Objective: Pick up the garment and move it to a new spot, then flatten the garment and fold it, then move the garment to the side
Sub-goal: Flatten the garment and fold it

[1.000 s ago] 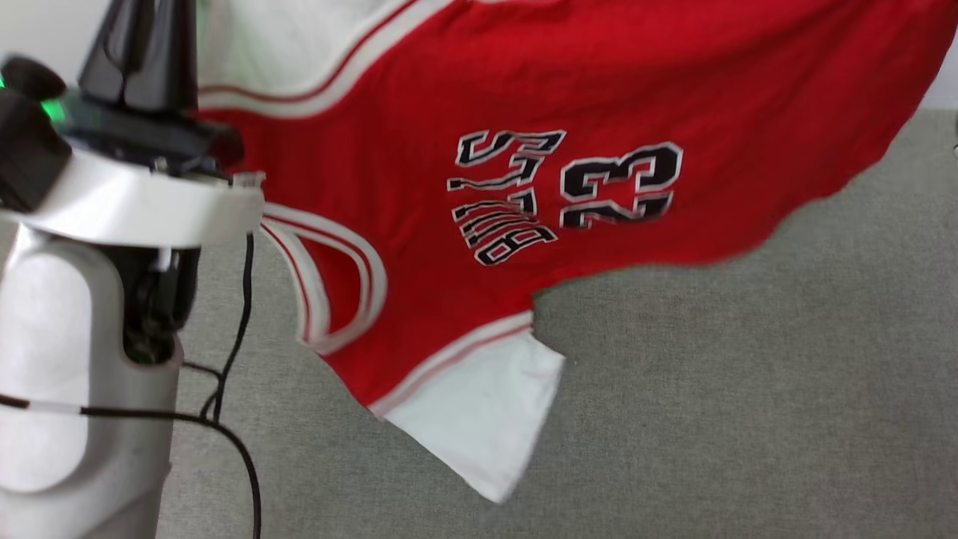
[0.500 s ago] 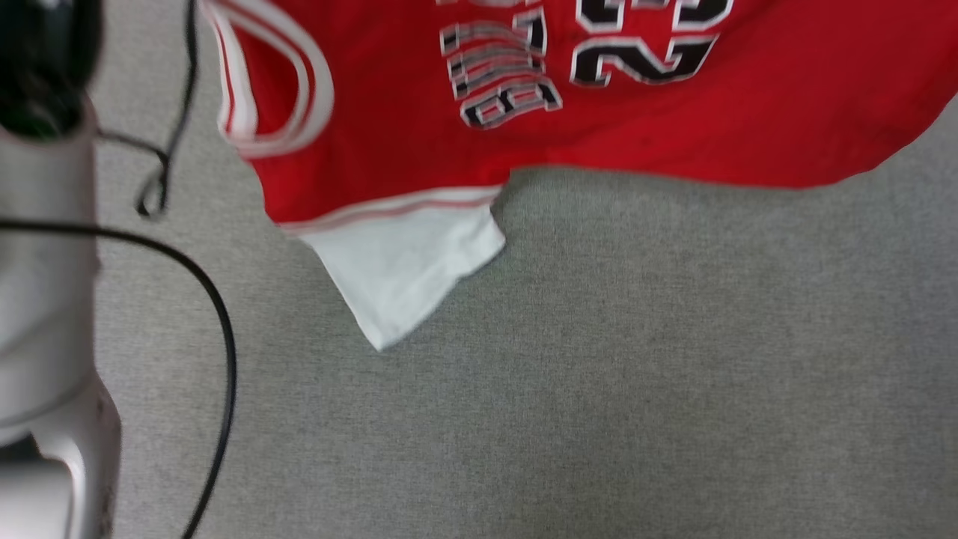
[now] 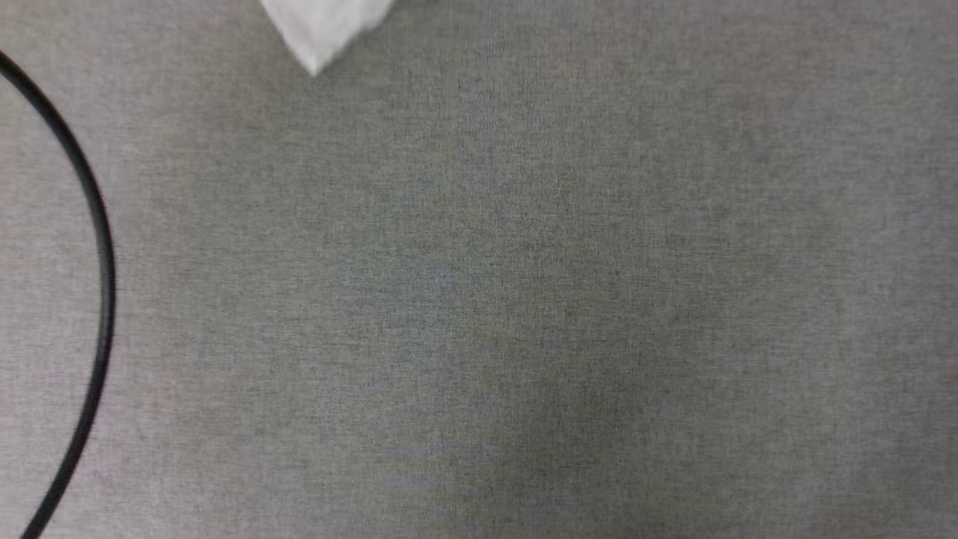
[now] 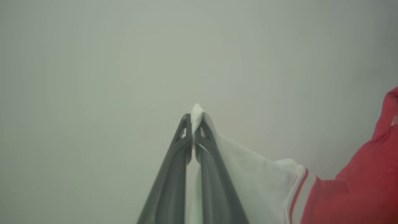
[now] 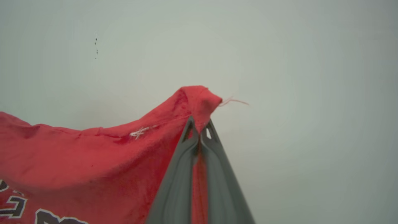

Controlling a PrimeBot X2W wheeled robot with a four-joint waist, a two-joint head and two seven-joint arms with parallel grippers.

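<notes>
Against a pale wall (image 4: 93,62), the left gripper (image 4: 193,120) is clamped on the garment (image 4: 342,193) at a corner of its white sleeve (image 4: 248,174). The cloth is pinched between the two dark fingers and falls away toward the striped trim (image 4: 295,189). From the right wrist, the right gripper (image 5: 199,126) is closed on a red corner (image 5: 199,99) of the same shirt, with a loose thread (image 5: 236,101) trailing from the tip and part of the black print (image 5: 18,208) lower down. From the head, a white sleeve tip (image 3: 322,30) pokes in at the top edge over grey carpet (image 3: 524,299), near a curving black cable (image 3: 101,247).
</notes>
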